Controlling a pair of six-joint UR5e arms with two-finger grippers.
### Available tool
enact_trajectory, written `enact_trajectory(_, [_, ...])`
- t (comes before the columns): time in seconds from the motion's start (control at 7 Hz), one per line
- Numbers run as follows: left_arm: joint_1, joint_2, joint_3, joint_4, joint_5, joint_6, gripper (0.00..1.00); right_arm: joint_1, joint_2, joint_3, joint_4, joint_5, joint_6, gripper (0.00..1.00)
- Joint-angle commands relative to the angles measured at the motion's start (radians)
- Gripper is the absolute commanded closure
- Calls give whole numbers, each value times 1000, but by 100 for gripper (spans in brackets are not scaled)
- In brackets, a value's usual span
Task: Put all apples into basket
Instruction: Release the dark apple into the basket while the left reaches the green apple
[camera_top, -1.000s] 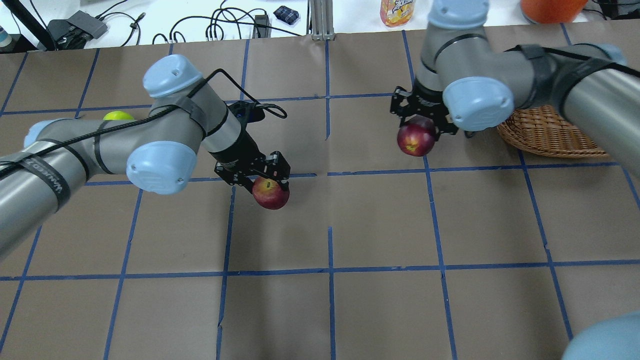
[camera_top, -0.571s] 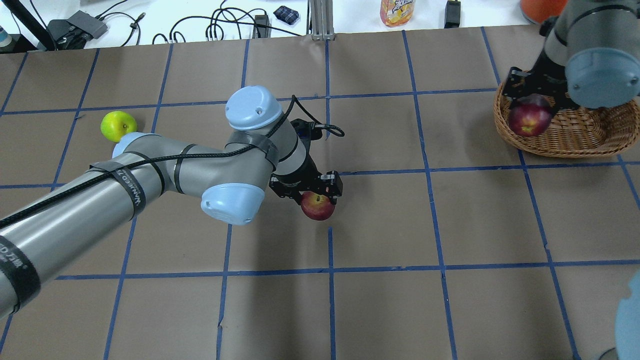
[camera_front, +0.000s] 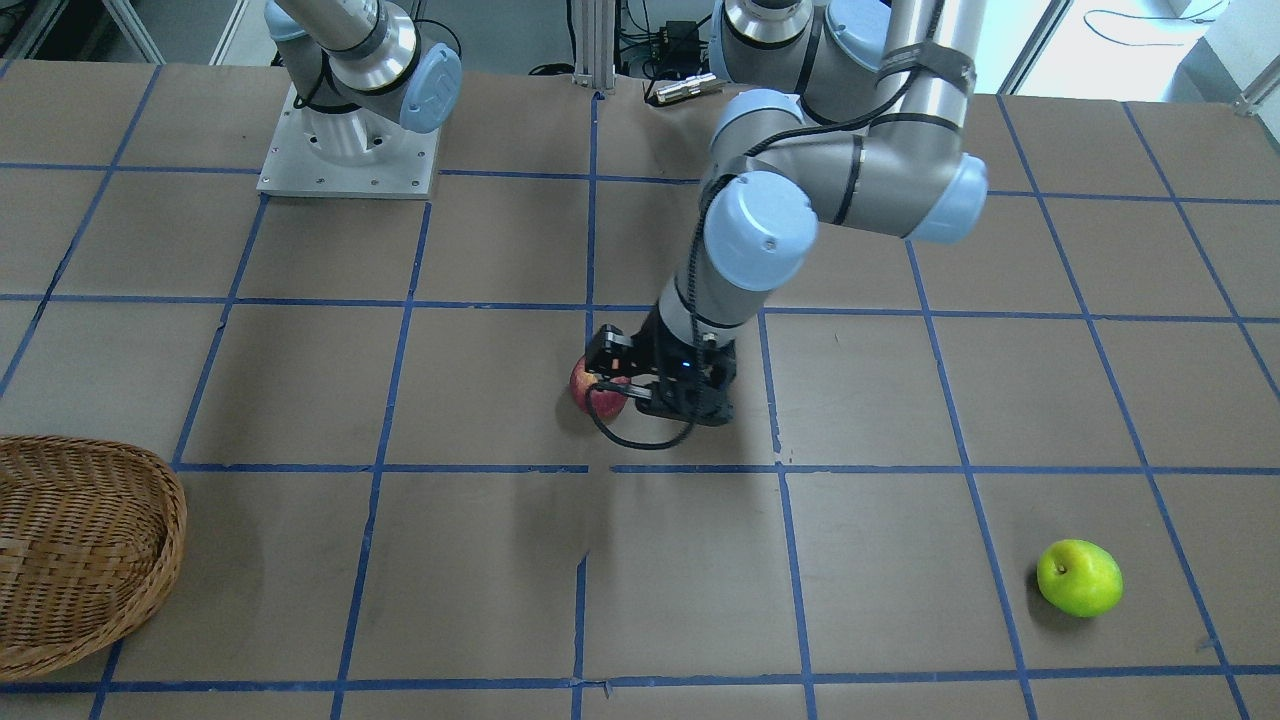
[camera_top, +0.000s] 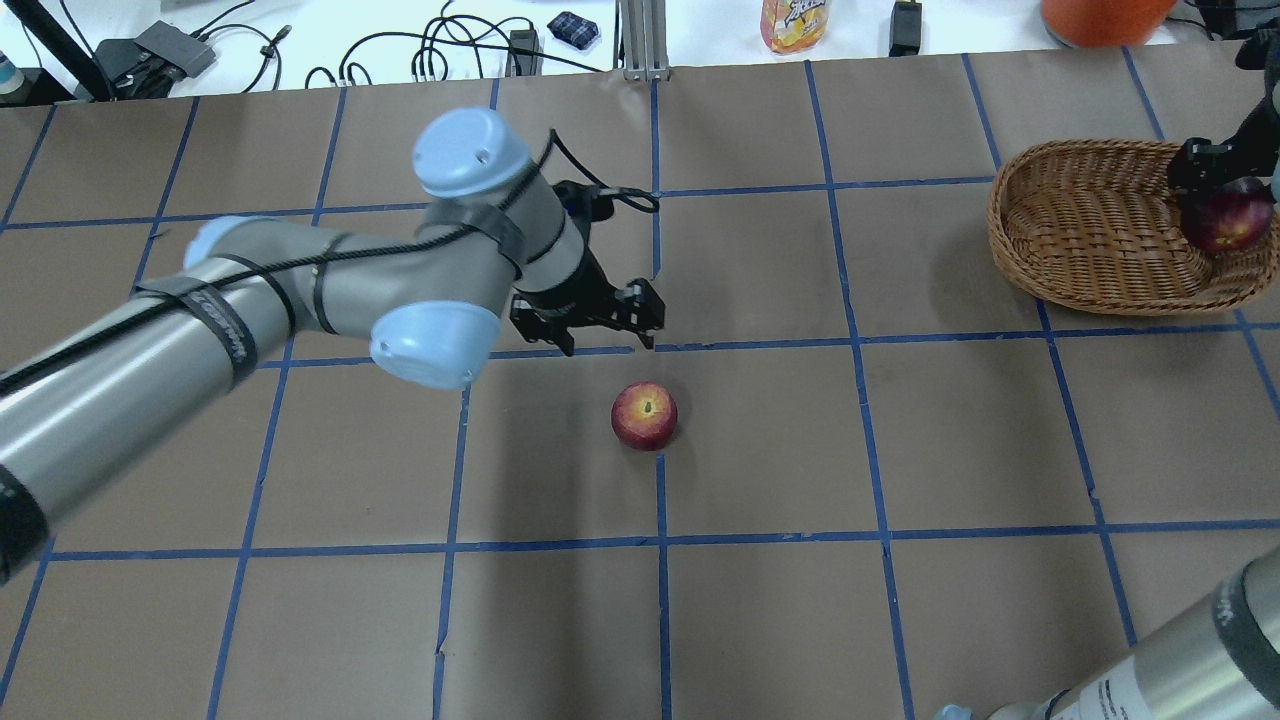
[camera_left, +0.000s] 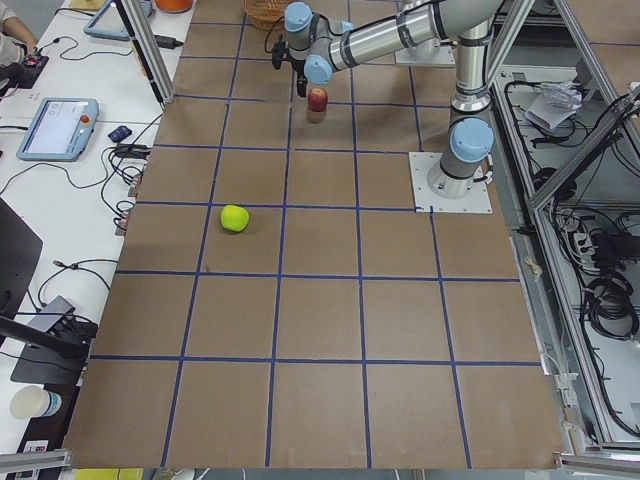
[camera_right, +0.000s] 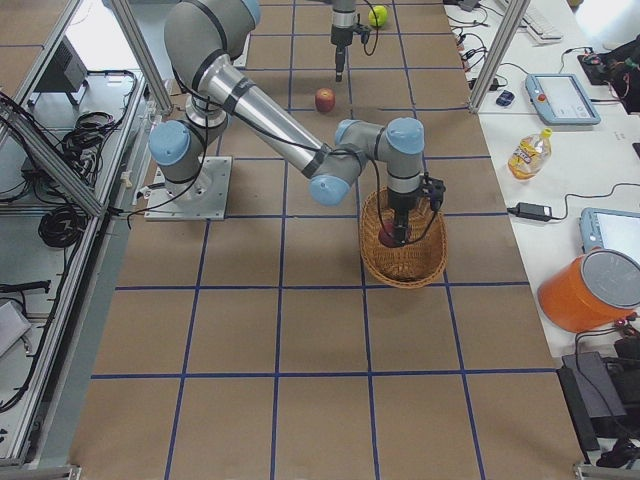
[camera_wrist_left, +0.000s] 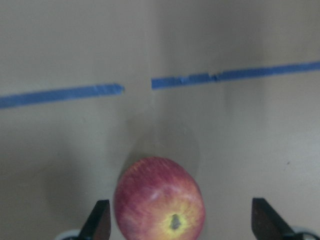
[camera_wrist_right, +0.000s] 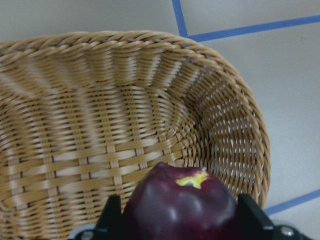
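Brown paper crossed by a blue tape grid covered the table (camera_top: 760, 620). The red apple with a yellow blush (camera_top: 644, 416) sat on it near the centre of the overhead view, stem up, at the end of a tape line. The left gripper (camera_top: 608, 338) hung just above and to the left of that apple in the frame, its fingers (camera_wrist_left: 98, 220) spread wide and holding nothing. In the left wrist view the apple lay between the two fingers, close to the left-hand one and well clear of the other.

At the upper right of the overhead view, the right gripper (camera_wrist_right: 181, 220) was clenched on the dark maroon apple (camera_top: 1225, 222), one finger on either side. It held the fruit over the inside of the woven wicker basket (camera_top: 1090, 230), at the basket's right end. Whether the apple touched the weave could not be told.

The yellow-green apple (camera_front: 1078, 577) lay alone on the paper at the lower right of the front-facing view, well apart from both grippers and the basket.
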Motion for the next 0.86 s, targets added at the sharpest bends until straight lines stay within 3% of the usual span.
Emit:
enact_trajectory(0.0, [289,29,132,-225,174,366,0,-6,100,-75,-19,0,-1,100])
enact_trajectory(0.14, [440,-10,161,-202,205,518,0,-6,103,-65,-19,0,-1,91])
enact_trajectory(0.29, [475,-61,249,-187,203,627,0,-6,108,-55,-9,3,-15,2])
enact_trajectory(0.57, [532,-184,368,-240,206,753,0,-8,90,-57,5,0,-16,0])
enact_trajectory(0.71, [589,-239,395,-234,196,859,0,-3,43,-72,105,1,-10,0])
